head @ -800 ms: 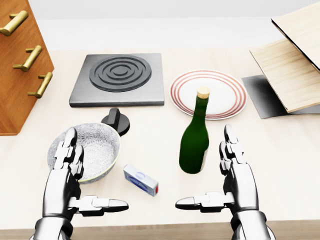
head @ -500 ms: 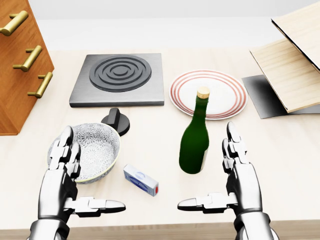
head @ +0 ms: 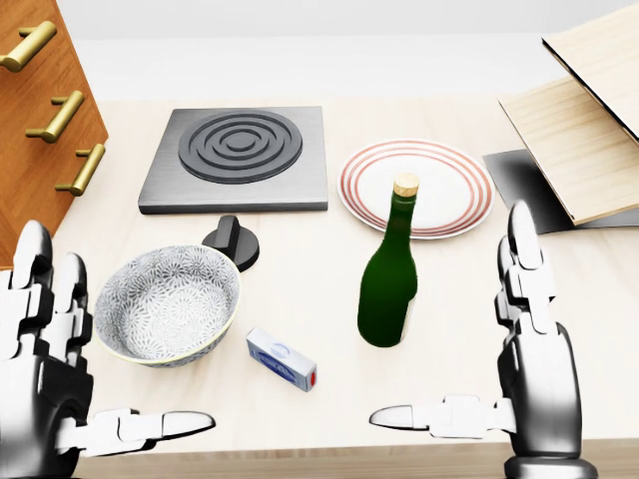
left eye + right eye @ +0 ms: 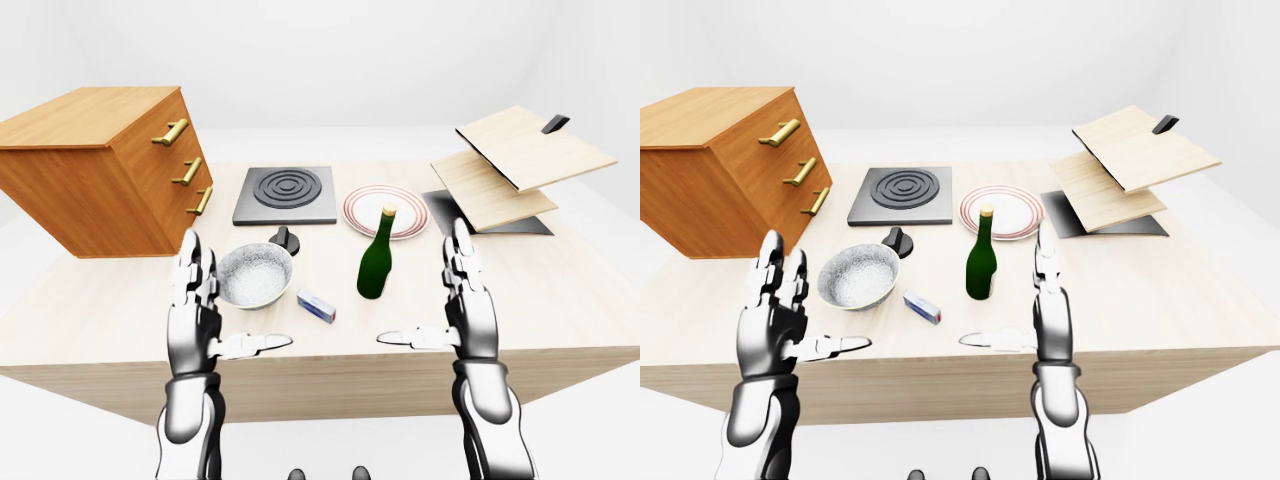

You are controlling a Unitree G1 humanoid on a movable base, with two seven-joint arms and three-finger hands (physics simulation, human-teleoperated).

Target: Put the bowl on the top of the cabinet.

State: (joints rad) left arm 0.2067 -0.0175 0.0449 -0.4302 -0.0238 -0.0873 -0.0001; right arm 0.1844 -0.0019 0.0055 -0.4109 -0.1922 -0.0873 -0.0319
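We see the patterned bowl (image 3: 168, 302) at lower left of the head view, on the table (image 3: 300, 269), just below a black knob (image 3: 233, 241). Our left hand (image 3: 45, 384) stands at the bowl's left, fingers spread, holding nothing. Our right hand (image 3: 524, 374), equally open and empty, stands right of the green bottle (image 3: 388, 281). The cabinet (image 4: 105, 170) sits upper left.

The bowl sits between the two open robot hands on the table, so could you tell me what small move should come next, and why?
Probably shift the body leftward, hands still open and apart, so the bowl comes midway between them. The left robot hand is open, beside the bowl but apart from it; the right robot hand stands beyond the green bottle. The cabinet also lies on the left.
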